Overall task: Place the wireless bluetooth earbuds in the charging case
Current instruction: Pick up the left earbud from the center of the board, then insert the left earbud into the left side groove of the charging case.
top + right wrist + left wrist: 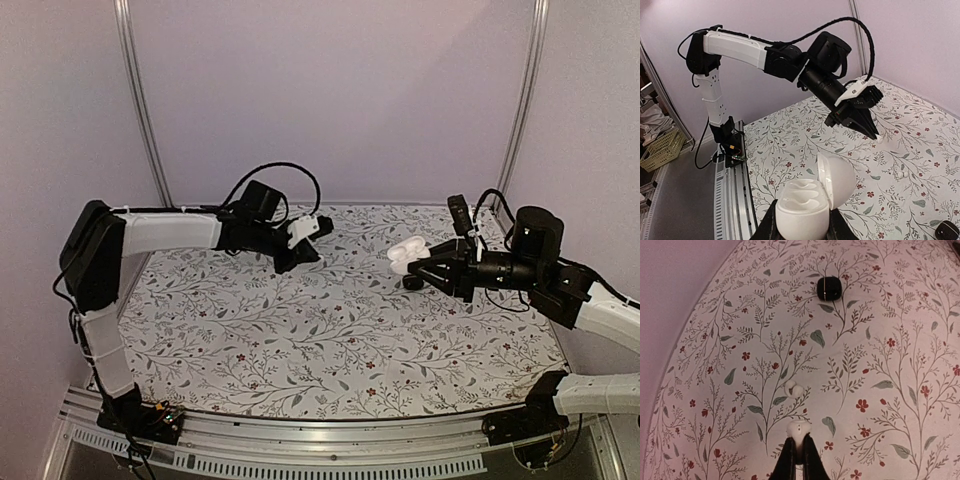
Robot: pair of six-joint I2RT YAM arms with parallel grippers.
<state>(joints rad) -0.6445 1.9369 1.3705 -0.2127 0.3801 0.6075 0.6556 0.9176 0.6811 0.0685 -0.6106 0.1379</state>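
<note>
1. Now the left tool is pinched tight on one small white earbud. The bud sticks out from between the two dark finger tips.
2. That tool points down at the bench, raised over its cloth of leaves and little red flowers. The held bud does not touch the cloth but hangs above it.
3. The second earbud lies on the bench just past the held one. It is near it but not touching. It is white too, and looks like two tiny round lumps stuck together.
4. The right tool is squeezed onto the charging case. A dark finger presses on each side of the bottom half.
5. The case is white and round like an egg, and it is held up off the bench. Its lid is open and tips over to one side. Smooth white hollows show in the bottom half.
6. So one bud is in the left tool and one is on the bench. The case is on the right side of the bench, well apart from both buds.
7. A black pebble lies shut on the bench with a thin line around it. From above, it sits near the right tool.
</note>
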